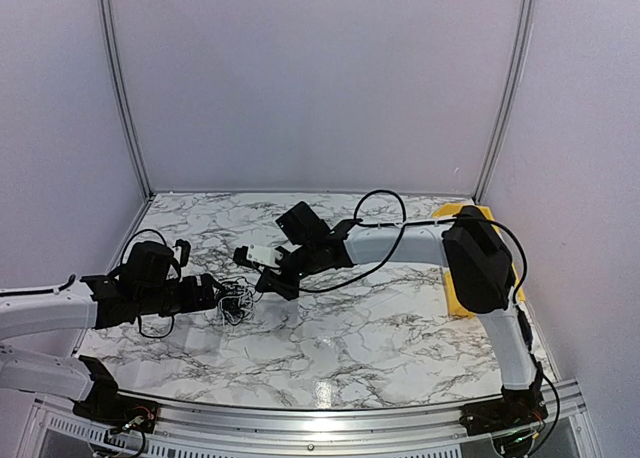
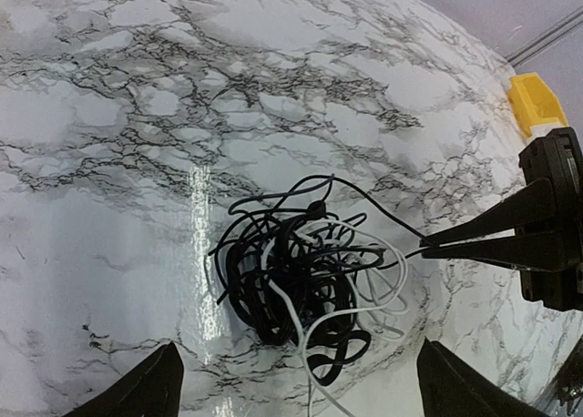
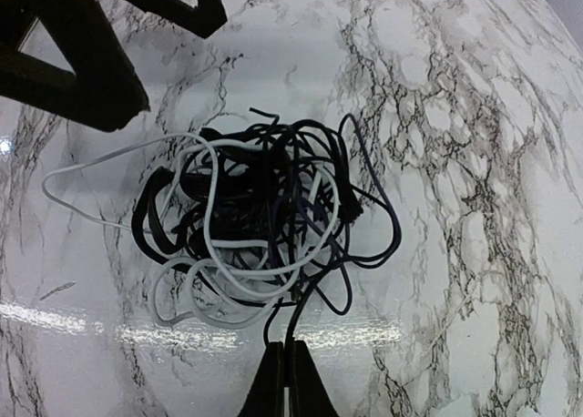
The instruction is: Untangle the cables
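The cables [image 2: 296,285] are a small tangled ball of thin black wires with one pale wire, lying on the marble table; they also show in the right wrist view [image 3: 255,221] and the top view [image 1: 237,305]. My left gripper [image 2: 296,367] is open, its fingertips [image 2: 159,381] either side of the ball's near edge, touching nothing; in the top view the left gripper [image 1: 222,298] sits just left of the ball. My right gripper [image 3: 287,353] is shut on a black cable strand at the ball's edge, and it also shows in the left wrist view [image 2: 428,247] and the top view [image 1: 262,286].
A yellow bin [image 1: 452,216] stands at the right edge of the table, partly behind my right arm [image 1: 475,258]; it also shows in the left wrist view [image 2: 533,103]. The marble table [image 1: 380,328] is enclosed by white walls.
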`<control>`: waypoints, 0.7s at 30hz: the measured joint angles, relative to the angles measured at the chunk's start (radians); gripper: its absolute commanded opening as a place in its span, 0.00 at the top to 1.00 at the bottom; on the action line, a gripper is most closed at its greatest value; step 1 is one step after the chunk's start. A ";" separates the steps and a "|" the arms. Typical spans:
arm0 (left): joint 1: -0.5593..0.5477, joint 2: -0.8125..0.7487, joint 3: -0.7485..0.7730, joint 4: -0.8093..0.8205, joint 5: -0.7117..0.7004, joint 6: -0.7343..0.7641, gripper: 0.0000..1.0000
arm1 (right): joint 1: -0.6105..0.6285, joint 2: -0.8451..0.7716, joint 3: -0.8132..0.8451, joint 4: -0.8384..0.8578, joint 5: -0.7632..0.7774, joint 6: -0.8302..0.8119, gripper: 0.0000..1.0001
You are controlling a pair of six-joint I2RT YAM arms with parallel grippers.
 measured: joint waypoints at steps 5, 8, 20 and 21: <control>0.000 -0.069 -0.072 0.132 0.022 -0.018 0.08 | 0.000 -0.058 0.000 0.001 -0.020 0.032 1.00; 0.000 -0.054 -0.072 0.196 0.042 -0.021 0.08 | 0.000 -0.076 0.003 0.004 -0.032 0.050 1.00; 0.000 0.206 -0.067 0.401 0.084 -0.049 0.09 | 0.000 -0.077 0.007 0.005 -0.053 0.089 1.00; -0.001 0.233 -0.063 0.420 0.088 -0.051 0.10 | 0.000 -0.077 0.007 0.005 -0.055 0.092 1.00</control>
